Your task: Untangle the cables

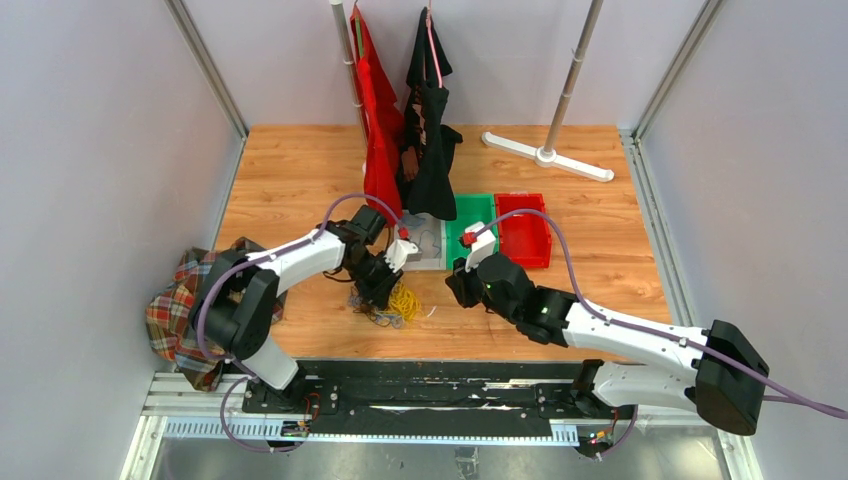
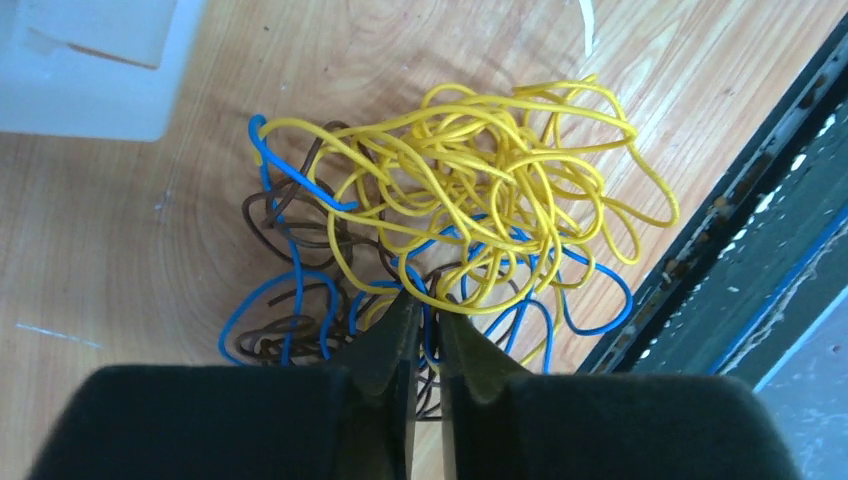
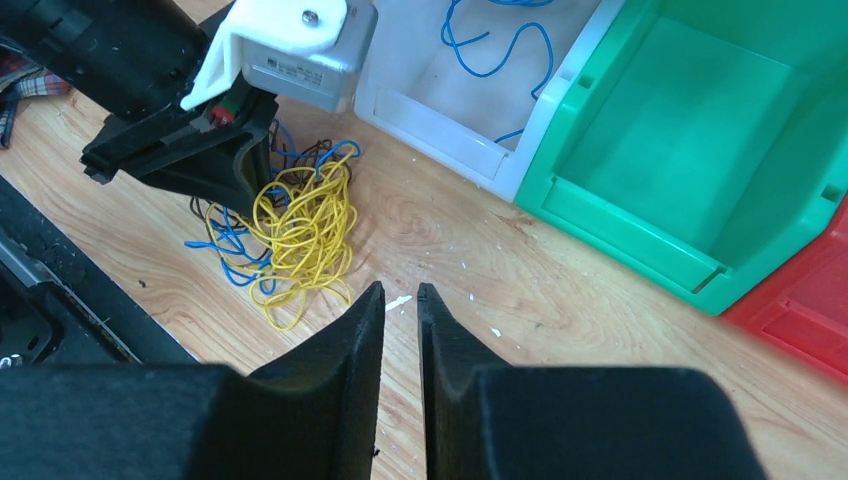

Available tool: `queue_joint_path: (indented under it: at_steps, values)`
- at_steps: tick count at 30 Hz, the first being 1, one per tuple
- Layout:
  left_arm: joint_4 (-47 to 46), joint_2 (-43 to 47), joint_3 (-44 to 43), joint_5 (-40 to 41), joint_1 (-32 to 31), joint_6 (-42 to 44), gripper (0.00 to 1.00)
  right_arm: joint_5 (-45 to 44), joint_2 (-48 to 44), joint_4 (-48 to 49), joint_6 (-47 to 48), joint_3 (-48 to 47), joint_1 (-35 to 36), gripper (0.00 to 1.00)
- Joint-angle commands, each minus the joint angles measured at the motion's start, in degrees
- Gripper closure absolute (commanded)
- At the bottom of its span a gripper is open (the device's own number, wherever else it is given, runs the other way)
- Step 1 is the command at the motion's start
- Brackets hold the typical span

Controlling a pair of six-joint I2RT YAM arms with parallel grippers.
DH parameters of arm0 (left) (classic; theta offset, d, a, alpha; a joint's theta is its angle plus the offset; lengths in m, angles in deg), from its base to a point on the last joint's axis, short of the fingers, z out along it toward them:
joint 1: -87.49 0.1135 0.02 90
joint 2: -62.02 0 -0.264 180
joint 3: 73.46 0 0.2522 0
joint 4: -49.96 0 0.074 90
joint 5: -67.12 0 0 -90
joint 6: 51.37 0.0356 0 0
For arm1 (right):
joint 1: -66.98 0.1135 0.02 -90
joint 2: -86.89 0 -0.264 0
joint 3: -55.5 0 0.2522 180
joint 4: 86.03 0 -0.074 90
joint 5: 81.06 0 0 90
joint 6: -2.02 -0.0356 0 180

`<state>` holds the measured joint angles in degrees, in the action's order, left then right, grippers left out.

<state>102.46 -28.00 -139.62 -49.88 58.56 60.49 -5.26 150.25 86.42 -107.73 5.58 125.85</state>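
Note:
The cables (image 1: 395, 303) lie in one tangle of yellow, blue and dark brown wire on the wooden table. In the left wrist view the yellow loops (image 2: 470, 180) sit on top of the blue and brown strands. My left gripper (image 2: 428, 305) is down at the near edge of the tangle (image 3: 300, 225), its jaws narrowed on a few blue and brown strands running between them. My right gripper (image 3: 401, 290) hovers over bare wood to the right of the tangle, slightly open and holding nothing. A separate blue cable (image 3: 490, 45) lies in the white bin (image 3: 440, 120).
A white bin (image 1: 428, 245), a green bin (image 1: 470, 225) and a red bin (image 1: 523, 235) stand in a row behind the grippers. Red (image 1: 378, 130) and black (image 1: 430, 130) garments hang at the back. A plaid cloth (image 1: 175, 310) lies far left. The black rail (image 1: 420, 385) runs along the near edge.

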Motion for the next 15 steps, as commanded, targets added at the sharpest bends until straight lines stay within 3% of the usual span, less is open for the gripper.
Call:
queue_joint_path:
  at_steps: [1,4,11,15]
  values:
    - [0.8,0.7,-2.1,-0.3,0.3,1.7,0.94,-1.0,0.3,1.7,0.1,-0.6,0.9,0.82]
    - [4.4,5.1,-3.7,0.2,0.3,3.1,0.99,-0.4,1.3,2.7,0.2,-0.8,0.9,0.83]
    - [10.5,17.5,-6.9,-3.6,0.3,4.0,0.99,1.9,4.6,5.3,0.7,-3.1,1.3,0.81]
    - [12.6,21.7,-8.0,-6.9,0.3,3.3,0.99,4.1,5.7,6.6,1.1,-5.3,2.2,0.63]
